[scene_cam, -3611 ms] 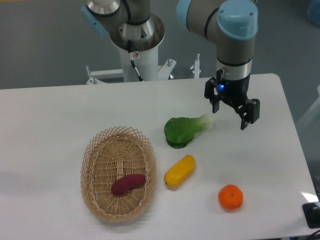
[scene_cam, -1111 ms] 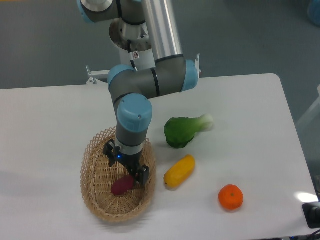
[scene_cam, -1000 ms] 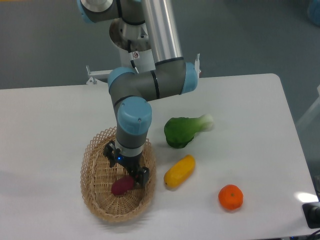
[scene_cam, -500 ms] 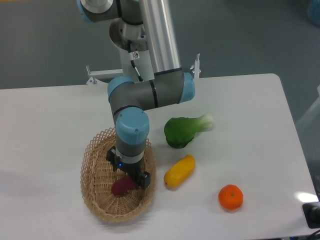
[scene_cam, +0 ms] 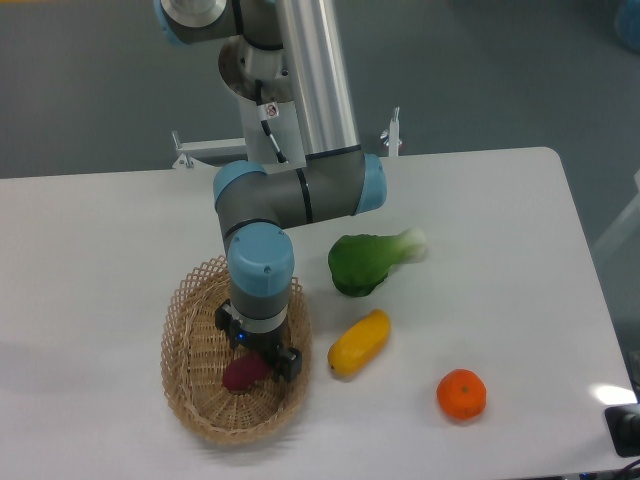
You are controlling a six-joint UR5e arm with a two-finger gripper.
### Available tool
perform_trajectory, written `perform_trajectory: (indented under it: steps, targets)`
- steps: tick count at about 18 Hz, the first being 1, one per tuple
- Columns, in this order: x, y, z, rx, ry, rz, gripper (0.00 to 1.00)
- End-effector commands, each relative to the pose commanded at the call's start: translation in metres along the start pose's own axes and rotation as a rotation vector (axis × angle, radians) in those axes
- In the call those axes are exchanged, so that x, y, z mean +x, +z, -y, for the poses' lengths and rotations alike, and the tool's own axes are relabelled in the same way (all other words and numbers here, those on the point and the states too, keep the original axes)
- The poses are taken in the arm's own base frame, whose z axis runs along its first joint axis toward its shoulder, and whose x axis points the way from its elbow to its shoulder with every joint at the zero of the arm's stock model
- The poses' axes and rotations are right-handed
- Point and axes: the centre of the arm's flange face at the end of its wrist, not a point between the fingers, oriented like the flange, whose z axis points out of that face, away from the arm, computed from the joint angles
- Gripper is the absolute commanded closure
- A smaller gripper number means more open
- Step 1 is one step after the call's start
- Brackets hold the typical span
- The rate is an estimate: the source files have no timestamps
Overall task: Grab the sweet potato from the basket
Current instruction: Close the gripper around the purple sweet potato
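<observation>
white tabletop fills the view, with grey floor behind and the arm's base at the back edge. furthest left sits the basket, an oval of tan wicker, and the sweet potato lies on its floor towards the right side, dark reddish-purple, only its left end showing. the gripper is down inside the basket right over the tuber, one finger at the upper left and one at the lower right of it; the wrist hides the tips, so i cannot tell whether the jaws have closed on it or merely straddle it. just right of the basket lies a yellow vegetable, above it a leafy green, and further right an orange.

by my reading this is the grasp step: descent about done, lift not begun. next calls for a firm squeeze across the tuber's narrow width, then a straight rise clear of the wicker rim.
</observation>
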Motion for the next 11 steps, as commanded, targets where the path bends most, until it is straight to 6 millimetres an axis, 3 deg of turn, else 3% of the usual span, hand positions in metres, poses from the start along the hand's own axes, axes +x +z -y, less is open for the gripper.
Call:
perform_trajectory:
  steps: [4,7,11]
  targets:
    - [-0.001,-0.005,0.001,0.002,0.004,0.01,0.75]
    - [-0.002,-0.01,0.003,0.009,0.003,0.018,0.75]
    - [-0.003,-0.045,0.007,0.046,0.015,0.055,0.75]
